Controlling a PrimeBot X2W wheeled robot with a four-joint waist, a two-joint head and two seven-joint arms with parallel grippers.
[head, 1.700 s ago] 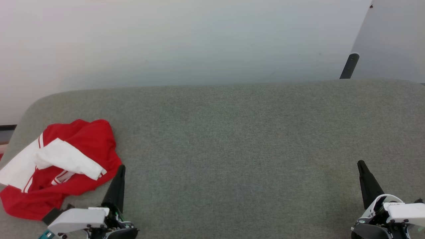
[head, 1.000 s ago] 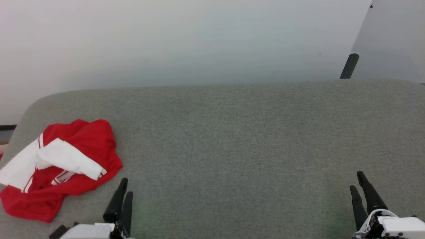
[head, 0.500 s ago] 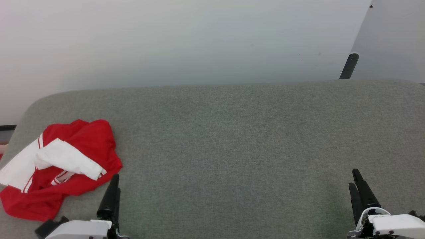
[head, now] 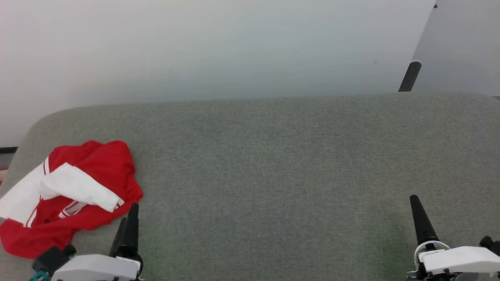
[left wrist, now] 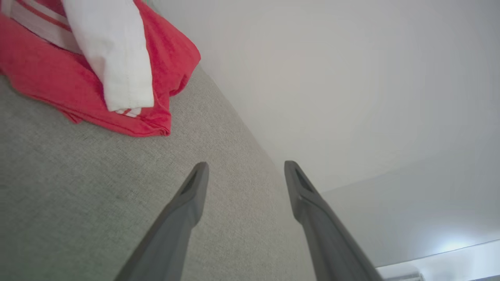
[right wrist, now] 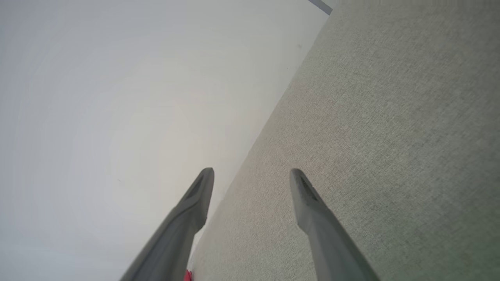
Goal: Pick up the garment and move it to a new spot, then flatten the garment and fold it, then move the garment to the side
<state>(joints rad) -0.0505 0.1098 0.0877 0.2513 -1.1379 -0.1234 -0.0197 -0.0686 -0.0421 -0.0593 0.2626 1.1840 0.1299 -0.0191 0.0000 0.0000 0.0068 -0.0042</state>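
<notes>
The garment (head: 74, 195), a red shirt with white sleeves, lies crumpled at the left end of the grey padded surface (head: 273, 164). My left gripper (head: 128, 216) stands just right of the garment's near edge, open and empty, not touching it. In the left wrist view the gripper (left wrist: 246, 167) is open over bare fabric, with the garment (left wrist: 43, 74) up to the left. My right gripper (head: 415, 201) is at the lower right, one finger hiding the other. In the right wrist view that gripper (right wrist: 252, 171) is open with nothing between its fingers.
A pale wall (head: 218, 47) rises behind the grey surface. A black post (head: 409, 76) and a grey panel (head: 465, 43) stand at the upper right. The surface's rounded left corner (head: 33, 128) is close to the garment.
Both grippers drew back toward the view's lower edge, sank a little, and their jaws spread wider. The garment has not moved.
</notes>
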